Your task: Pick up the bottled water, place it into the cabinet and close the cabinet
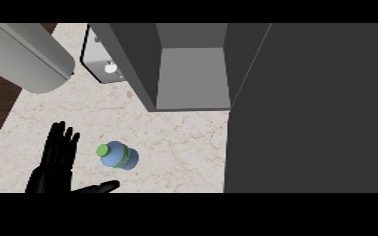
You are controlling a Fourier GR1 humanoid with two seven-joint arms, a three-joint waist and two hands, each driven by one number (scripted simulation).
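A blue water bottle (119, 156) with a green cap and green band stands on the marble counter (177, 145), seen from above. My left hand (55, 165) is just to its left at the lower left, open, fingers straight and pointing away, thumb stretched out below the bottle; it does not touch the bottle. Beyond the bottle the grey cabinet (192, 75) stands open, its inside showing. Its dark door (303, 110) swings out and fills the right side. My right hand does not show.
A large grey cylinder (33, 57) lies at the upper left. A light grey panel with a round white knob (103, 65) stands left of the cabinet. The counter's left edge meets dark wood flooring.
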